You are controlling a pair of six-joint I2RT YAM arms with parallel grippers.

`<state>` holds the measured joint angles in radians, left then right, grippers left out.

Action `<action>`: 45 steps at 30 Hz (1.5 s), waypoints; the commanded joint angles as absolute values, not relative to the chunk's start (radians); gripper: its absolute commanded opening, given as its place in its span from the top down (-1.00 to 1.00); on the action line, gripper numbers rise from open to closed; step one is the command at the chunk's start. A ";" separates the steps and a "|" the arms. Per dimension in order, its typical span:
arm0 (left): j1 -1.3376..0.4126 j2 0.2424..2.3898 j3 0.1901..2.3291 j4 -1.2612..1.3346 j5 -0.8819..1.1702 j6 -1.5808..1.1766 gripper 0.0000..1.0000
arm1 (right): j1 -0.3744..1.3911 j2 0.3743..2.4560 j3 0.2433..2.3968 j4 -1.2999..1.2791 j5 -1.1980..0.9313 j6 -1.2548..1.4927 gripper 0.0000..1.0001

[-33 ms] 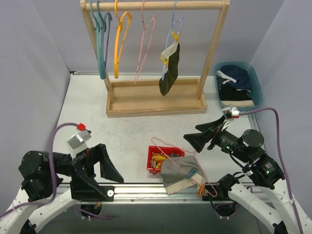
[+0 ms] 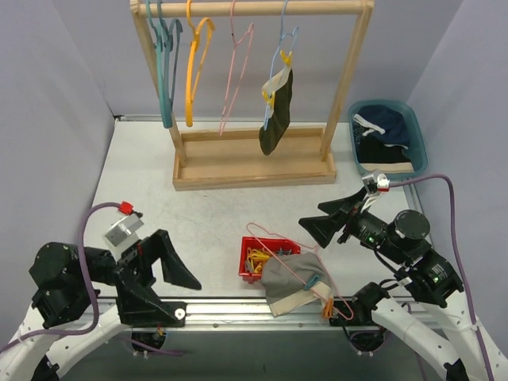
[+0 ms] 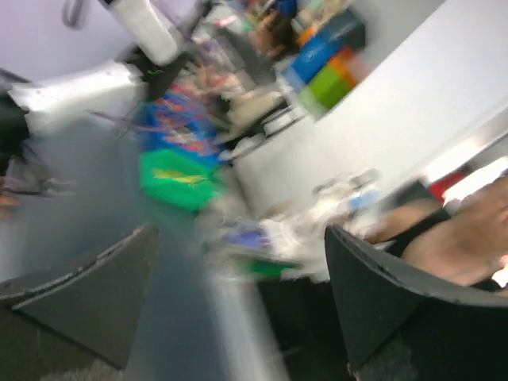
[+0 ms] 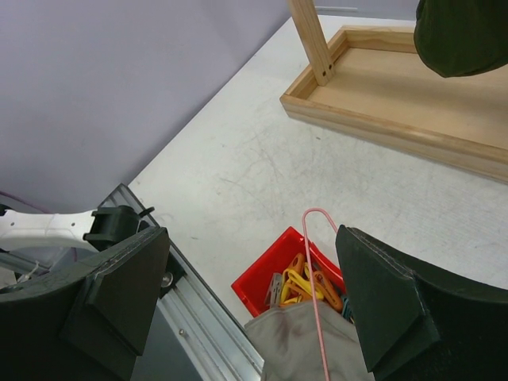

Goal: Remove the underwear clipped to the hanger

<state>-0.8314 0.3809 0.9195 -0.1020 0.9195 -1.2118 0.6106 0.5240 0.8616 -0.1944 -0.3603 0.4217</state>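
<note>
Blurring badly, left wrist view, left fingers [image 3: 87, 294] and right fingers [image 4: 389, 309] spread, grey-beige briefs [image 4: 290, 349] (under pink hanger [image 4: 317, 317]) partly cropped in right wrist view

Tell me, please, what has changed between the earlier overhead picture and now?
The left gripper turned slightly, open, with nothing taken or let go. The right gripper, the grey-beige briefs near the front edge and the dark briefs on the rack stayed put.

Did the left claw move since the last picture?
Yes, slightly: the left gripper turned in place.
</note>
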 commanded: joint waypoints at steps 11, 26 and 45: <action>-0.833 0.364 1.009 -0.577 0.485 -0.173 -0.88 | 0.618 0.545 0.881 -0.140 -0.379 0.425 -0.79; -0.833 0.364 1.014 -0.583 0.336 -0.184 -0.77 | 0.620 0.557 0.887 -0.138 -0.379 0.425 -0.79; -0.833 0.472 1.095 -0.782 -0.329 -0.357 -0.88 | 0.618 0.546 0.882 -0.138 -0.377 0.428 -0.79</action>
